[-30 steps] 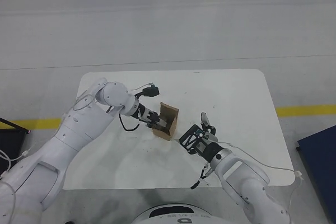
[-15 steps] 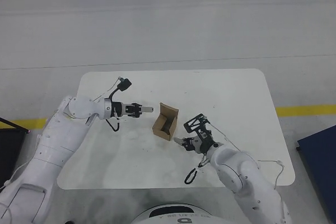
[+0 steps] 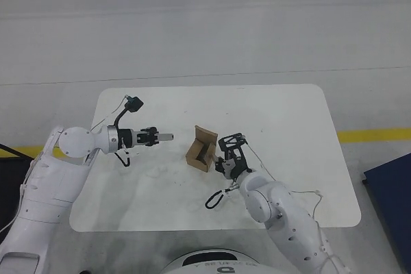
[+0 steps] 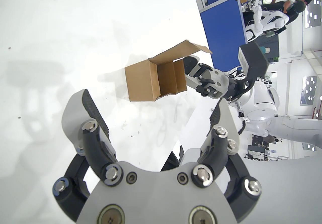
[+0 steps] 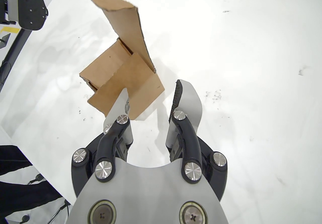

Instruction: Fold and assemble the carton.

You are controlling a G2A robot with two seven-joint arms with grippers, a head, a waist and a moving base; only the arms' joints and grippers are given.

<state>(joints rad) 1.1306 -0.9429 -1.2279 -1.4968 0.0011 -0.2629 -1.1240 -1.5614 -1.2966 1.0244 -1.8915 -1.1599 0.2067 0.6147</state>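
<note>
A small brown carton (image 3: 201,149) stands upright mid-table, its mouth facing up and one long flap (image 5: 118,8) sticking up. In the left wrist view the carton (image 4: 143,81) shows its hollow inside. My left gripper (image 3: 168,137) hovers open a short way to the left of it, apart from it (image 4: 151,101). My right gripper (image 3: 220,165) is at the carton's right near corner, half open. In the right wrist view one finger (image 5: 120,101) lies against the carton wall (image 5: 113,64) and the other finger (image 5: 185,94) stands off the corner.
The white table (image 3: 281,123) has free room around the carton on all sides. A loose black cable loop (image 3: 213,199) hangs by the right arm near the table's front. A blue partition (image 3: 397,192) stands off the table's right side.
The left gripper let go of the carton and drew back to the left. The right gripper moved in from the right to the carton's corner. The carton shifted slightly.
</note>
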